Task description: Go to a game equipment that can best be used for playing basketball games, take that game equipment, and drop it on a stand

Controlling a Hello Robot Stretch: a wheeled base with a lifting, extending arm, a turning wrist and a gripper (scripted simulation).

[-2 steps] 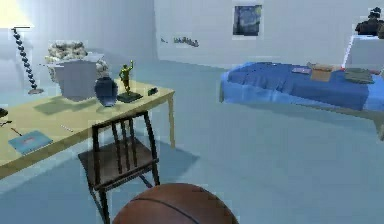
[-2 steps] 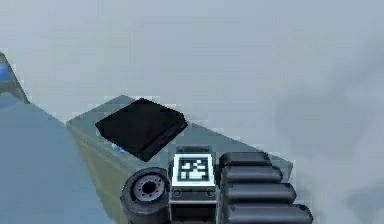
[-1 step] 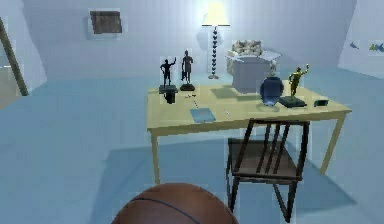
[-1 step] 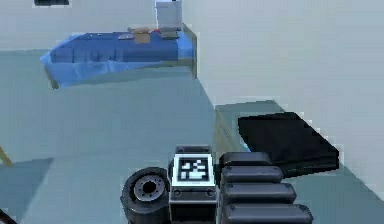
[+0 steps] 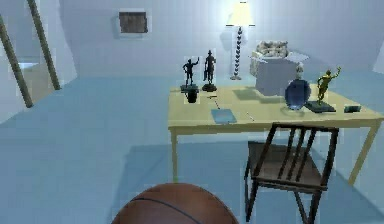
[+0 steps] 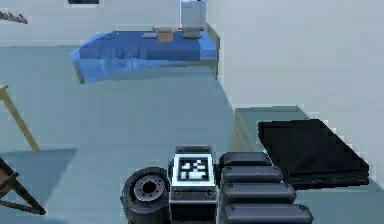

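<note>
A round orange-brown basketball [image 5: 184, 206] with dark seams rises from the bottom edge of the forward view, just left of the middle. In the arm side view the arm's dark segments [image 6: 255, 185] lie drawn in at the bottom edge, with a white marker square [image 6: 192, 168] on top. Left of the marker sits the gripper's [image 6: 147, 192] dark round body. I can't make out its far end, but it holds the basketball. A low stand with a black top [image 6: 312, 150] sits against the wall at the arm side view's right.
A pale wooden table [image 5: 200, 122] carries two dark statuettes [image 5: 200, 70], a gold figure [image 5: 325, 85], a blue plate [image 5: 296, 93] and a box. A dark wooden chair [image 5: 290, 160] stands before it, a lamp [image 5: 238, 30] behind. A blue bed [image 6: 140, 50] lies far out; open floor lies between.
</note>
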